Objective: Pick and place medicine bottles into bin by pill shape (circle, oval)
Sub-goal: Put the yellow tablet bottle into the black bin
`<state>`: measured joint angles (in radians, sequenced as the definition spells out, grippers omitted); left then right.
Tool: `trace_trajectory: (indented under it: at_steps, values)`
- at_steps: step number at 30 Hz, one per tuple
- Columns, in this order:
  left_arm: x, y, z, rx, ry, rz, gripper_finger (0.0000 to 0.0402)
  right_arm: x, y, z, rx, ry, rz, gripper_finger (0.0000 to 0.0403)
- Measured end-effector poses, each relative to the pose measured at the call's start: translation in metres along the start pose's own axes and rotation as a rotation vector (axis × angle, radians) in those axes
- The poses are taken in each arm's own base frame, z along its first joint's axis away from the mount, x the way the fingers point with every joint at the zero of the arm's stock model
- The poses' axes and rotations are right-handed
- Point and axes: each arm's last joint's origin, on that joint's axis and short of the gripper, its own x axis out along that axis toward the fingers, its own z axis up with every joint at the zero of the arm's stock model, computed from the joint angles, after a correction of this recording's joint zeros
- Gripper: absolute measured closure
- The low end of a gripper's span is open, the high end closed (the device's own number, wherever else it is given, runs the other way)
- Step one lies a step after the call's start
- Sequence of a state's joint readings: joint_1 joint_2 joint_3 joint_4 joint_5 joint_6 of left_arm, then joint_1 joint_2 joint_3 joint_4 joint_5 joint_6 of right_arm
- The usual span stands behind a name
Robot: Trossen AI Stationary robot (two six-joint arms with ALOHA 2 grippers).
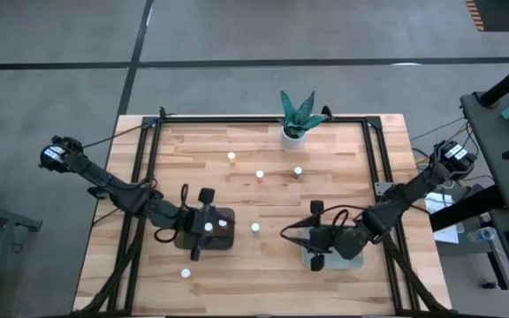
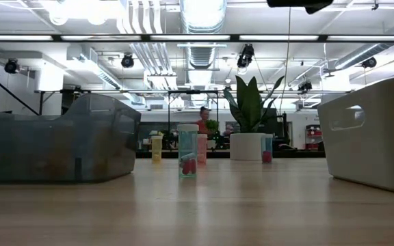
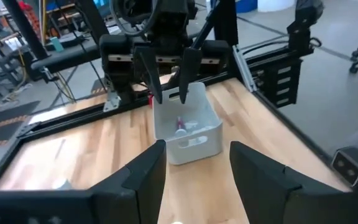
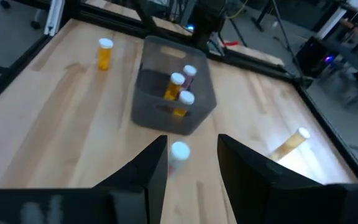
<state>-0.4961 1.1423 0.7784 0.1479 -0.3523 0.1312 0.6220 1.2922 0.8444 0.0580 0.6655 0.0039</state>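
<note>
My left gripper [image 3: 197,180] is open and empty; in the high view it hangs over the dark translucent bin [image 1: 210,230], which holds a few white-capped bottles [image 4: 178,87]. My right gripper [image 4: 191,168] is open and empty over the pale bin [image 1: 325,253], which holds one bottle [image 3: 180,126]. A white-capped bottle [image 4: 179,152] stands on the table between the two bins, ahead of the right fingertips and apart from them; it also shows in the high view [image 1: 254,227]. Other bottles stand on the table [image 1: 231,157], [image 1: 260,174], [image 1: 298,171], [image 1: 185,272].
A white pot with a green plant [image 1: 297,119] stands at the table's far edge. A black frame rail [image 1: 148,168] runs along the table's sides and far edge. In the low view the dark bin [image 2: 60,140] is at the left and the pale bin [image 2: 375,130] at the right.
</note>
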Motion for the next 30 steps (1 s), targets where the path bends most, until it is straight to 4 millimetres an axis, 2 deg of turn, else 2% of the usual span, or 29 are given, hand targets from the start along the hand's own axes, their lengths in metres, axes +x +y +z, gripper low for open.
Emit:
trace_trajectory:
  at_steps: [9,16,23,30]
  values:
    - [-0.002,0.005,-0.001,0.132,0.021,0.035,0.0240,0.010,-0.016,0.003,-0.004,-0.001,-0.057,0.0271]
    - [-0.009,0.015,-0.013,0.212,0.044,0.086,0.0240,0.017,-0.033,0.018,-0.023,-0.023,-0.098,0.0271]
    - [-0.035,0.033,-0.030,0.224,-0.021,0.161,0.0240,0.024,-0.056,0.035,-0.037,-0.014,-0.150,0.0271]
    - [-0.065,0.050,-0.040,0.196,-0.134,0.260,0.0240,0.034,-0.089,0.049,0.005,-0.027,-0.091,0.0271]
